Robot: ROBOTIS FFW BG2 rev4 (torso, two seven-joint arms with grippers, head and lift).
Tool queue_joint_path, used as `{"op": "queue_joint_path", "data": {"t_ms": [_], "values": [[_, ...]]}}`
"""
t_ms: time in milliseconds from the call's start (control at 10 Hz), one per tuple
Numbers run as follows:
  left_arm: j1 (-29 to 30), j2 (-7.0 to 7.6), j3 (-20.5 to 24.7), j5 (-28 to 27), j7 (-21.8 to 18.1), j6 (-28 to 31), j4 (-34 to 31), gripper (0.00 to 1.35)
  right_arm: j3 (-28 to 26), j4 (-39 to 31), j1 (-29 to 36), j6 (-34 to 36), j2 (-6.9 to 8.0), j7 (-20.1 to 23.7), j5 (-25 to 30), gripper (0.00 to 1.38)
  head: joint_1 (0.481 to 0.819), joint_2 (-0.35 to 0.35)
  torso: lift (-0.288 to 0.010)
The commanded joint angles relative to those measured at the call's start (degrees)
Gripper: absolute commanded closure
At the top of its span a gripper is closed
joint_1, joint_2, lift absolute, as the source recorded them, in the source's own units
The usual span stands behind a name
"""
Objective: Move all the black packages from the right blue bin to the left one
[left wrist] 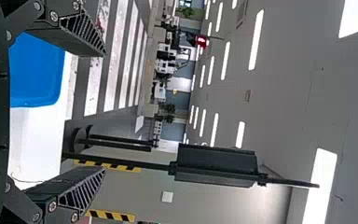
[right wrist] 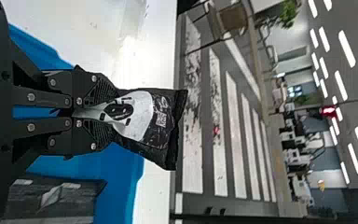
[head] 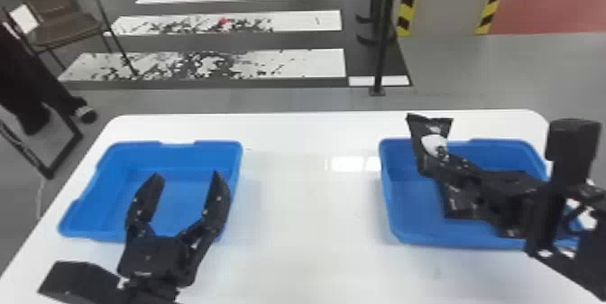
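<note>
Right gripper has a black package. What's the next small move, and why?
Probably ease the held package leftward, toward the table's middle. The right gripper grips it over the right blue bin, while the left gripper stands open by the left blue bin, seemingly ready to take it.

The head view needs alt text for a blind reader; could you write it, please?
The right gripper holds a black package over the right blue bin, where another package lies. The left gripper, with open fingers, is at the left blue bin on the white table.
</note>
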Motion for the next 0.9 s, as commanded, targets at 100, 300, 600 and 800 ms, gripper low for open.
{"op": "queue_joint_path", "data": {"t_ms": [100, 300, 600, 800], "values": [[-1.8, 1.28, -5.0, 15.5, -2.0, 4.5, -1.4, 0.19, 4.4, -1.3, -0.3, -1.5, -0.82, 3.0, -9.0, 1.1, 0.695, 0.094, -0.154], [-4.3, 2.6, -8.7, 22.7, -6.1, 11.2, -2.4, 0.19, 13.0, 1.8, -3.4, -1.5, -3.02, 4.6, -17.6, 1.1, 0.695, 0.149, -0.154], [-5.6, 3.74, -11.2, 22.4, -7.5, 13.8, -3.0, 0.21, 17.8, 4.2, -5.2, -1.8, -3.64, 4.7, -18.4, 1.1, 0.695, 0.175, -0.154], [-5.7, 3.74, -11.3, 21.7, -7.5, 15.7, -3.0, 0.22, 20.6, 4.4, -6.9, -1.8, -3.99, 4.7, -18.9, 1.1, 0.695, 0.182, -0.154]]}}
